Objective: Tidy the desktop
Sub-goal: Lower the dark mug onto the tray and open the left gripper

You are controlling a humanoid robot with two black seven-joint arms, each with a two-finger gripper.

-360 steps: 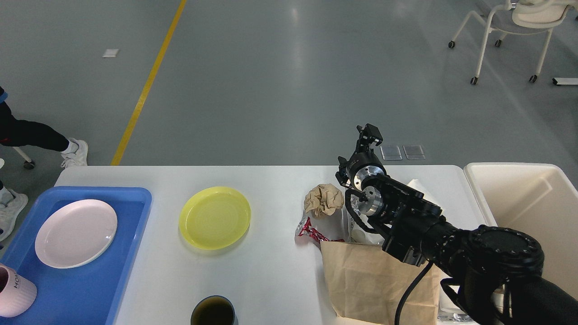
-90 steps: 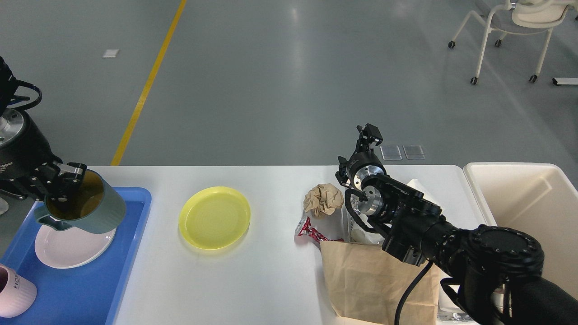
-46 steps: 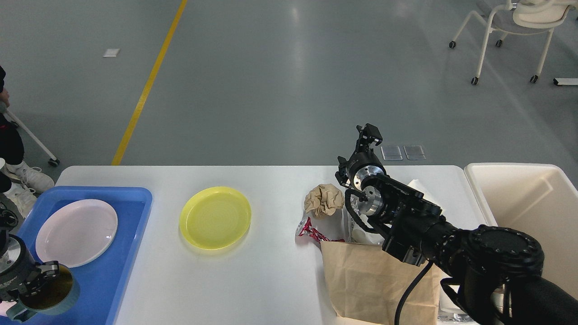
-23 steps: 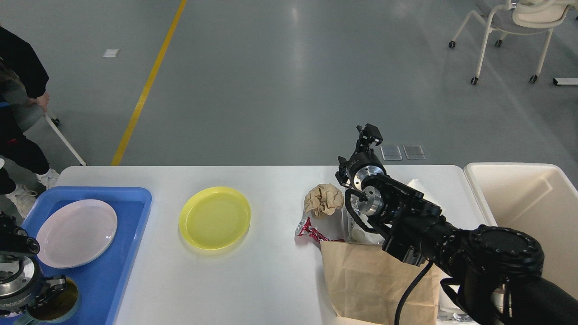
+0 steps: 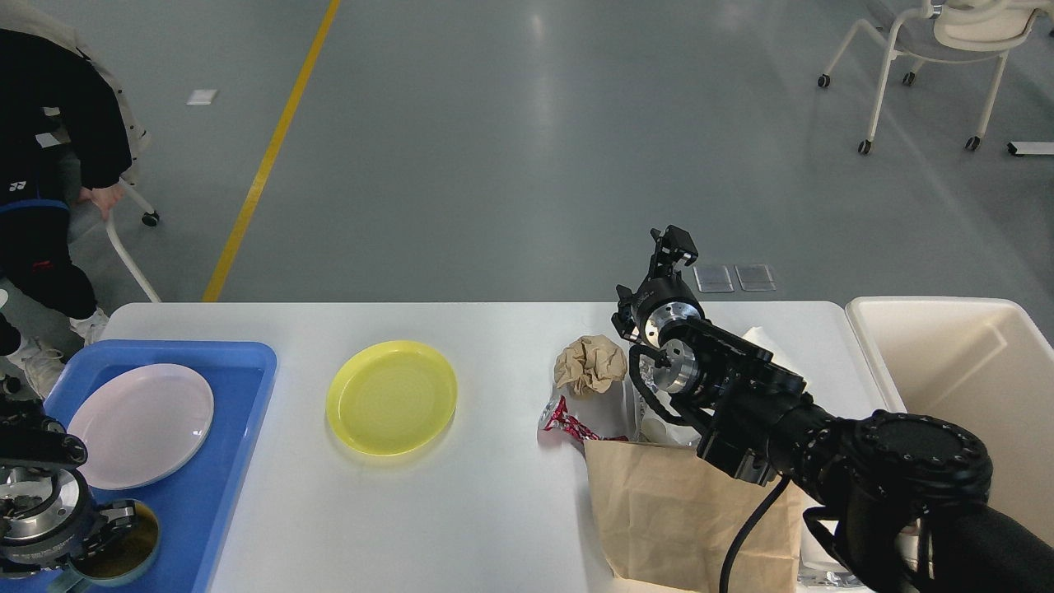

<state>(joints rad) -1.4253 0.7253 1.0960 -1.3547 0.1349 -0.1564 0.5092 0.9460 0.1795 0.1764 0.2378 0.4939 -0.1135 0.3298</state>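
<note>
The white desktop (image 5: 494,502) carries a yellow plate (image 5: 392,397), a crumpled brown paper ball (image 5: 589,363), a red wrapper (image 5: 565,425) and a flat brown paper bag (image 5: 667,515). My left gripper (image 5: 115,520) is at the bottom left, over the blue tray (image 5: 216,494). Its fingers straddle the rim of a grey-green mug (image 5: 115,553) that stands low in the tray's near corner. My right gripper (image 5: 673,245) points up above the table's far edge, empty, its fingers too dark to tell apart.
A pale pink plate (image 5: 140,425) lies in the tray. A cream bin (image 5: 947,362) stands at the table's right end. My right arm covers things behind the bag. A person (image 5: 49,156) stands at the left; a wheeled chair (image 5: 947,41) stands far right.
My left gripper carried the mug from above the pink plate down to the tray's near corner and shifted slightly right. The person at the left moved in. My right arm has not moved.
</note>
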